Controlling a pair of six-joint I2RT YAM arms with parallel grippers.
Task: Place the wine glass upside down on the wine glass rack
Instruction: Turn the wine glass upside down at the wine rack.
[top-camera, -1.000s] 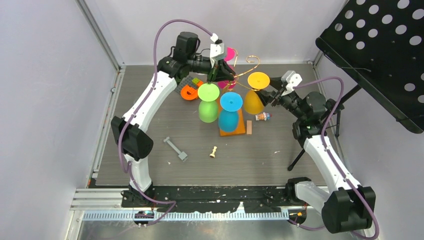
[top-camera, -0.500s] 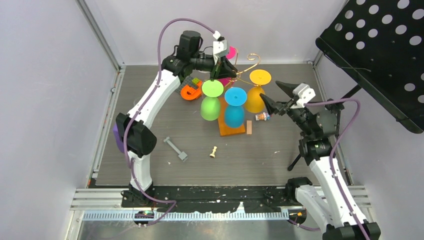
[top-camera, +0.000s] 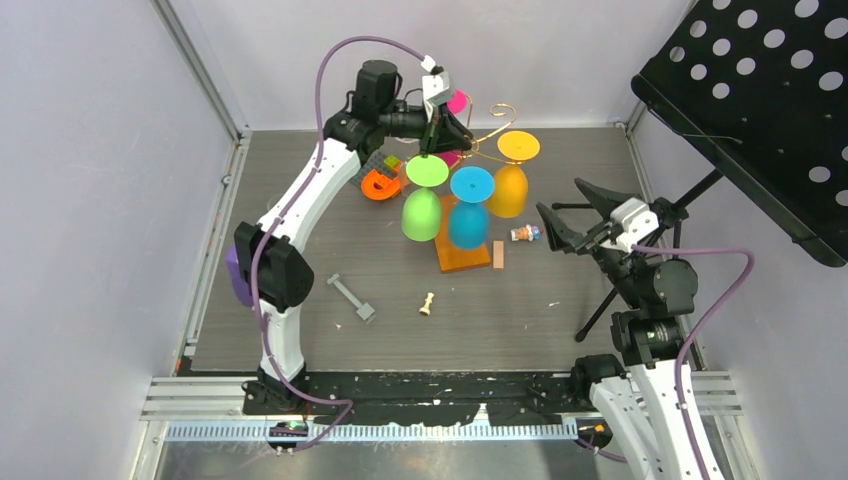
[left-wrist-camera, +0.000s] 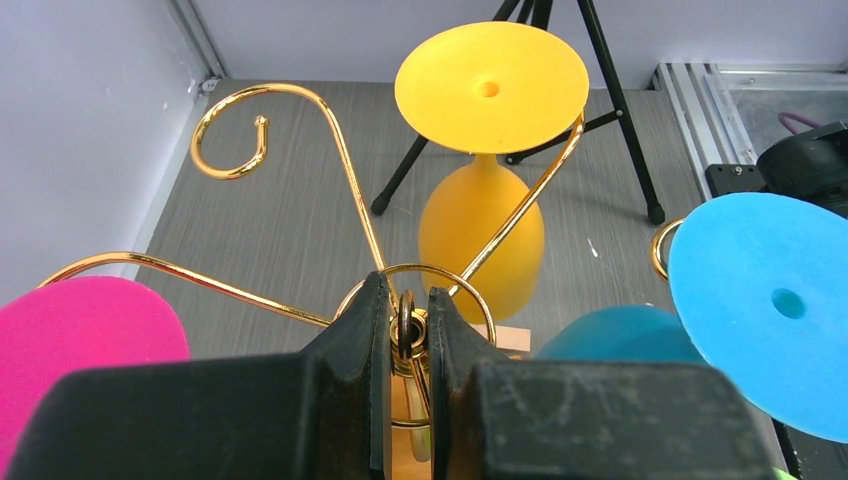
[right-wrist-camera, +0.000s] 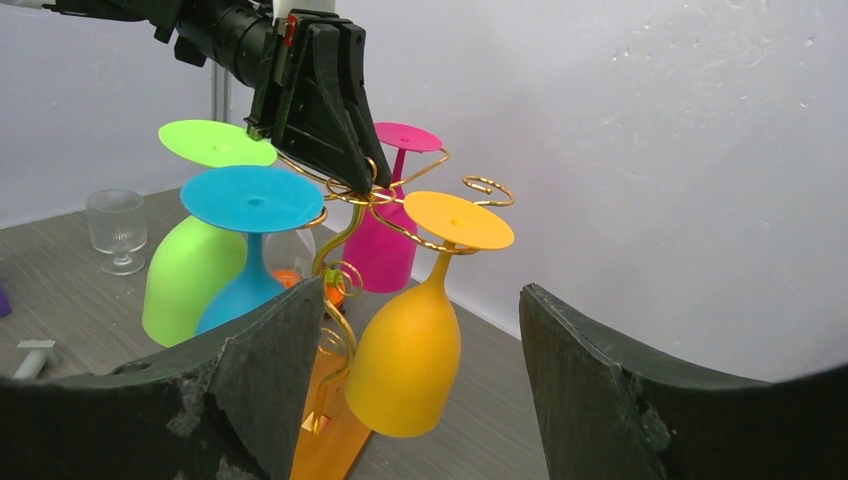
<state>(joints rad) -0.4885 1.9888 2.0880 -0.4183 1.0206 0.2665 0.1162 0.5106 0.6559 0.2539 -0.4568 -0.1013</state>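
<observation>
The wine glass rack (top-camera: 500, 115), gold wire on an orange-brown base (top-camera: 465, 258), carries several upside-down glasses. A yellow wine glass (top-camera: 508, 190) hangs by its foot from a right-hand arm, also seen from the left wrist (left-wrist-camera: 480, 225) and right wrist (right-wrist-camera: 405, 365). Green (top-camera: 420, 212), blue (top-camera: 467, 225) and pink (top-camera: 458, 102) glasses hang beside it. My left gripper (left-wrist-camera: 408, 315) is shut on the ring at the rack's top. My right gripper (top-camera: 563, 200) stands open to the right of the yellow glass, clear of it; its fingers (right-wrist-camera: 270, 370) frame the glass from a distance.
An orange piece (top-camera: 378, 185) lies behind the rack, with a small bottle (top-camera: 525, 233) and wooden block (top-camera: 498, 254) at its right. A grey bolt (top-camera: 352, 298) and a pawn (top-camera: 427, 303) lie nearer. A black music stand (top-camera: 760, 110) fills the right. A clear glass (right-wrist-camera: 115, 228) stands beyond.
My right gripper has opened, let go of the yellow glass and drawn back to the right and nearer. The glass stays hanging on the rack. The left gripper keeps its hold.
</observation>
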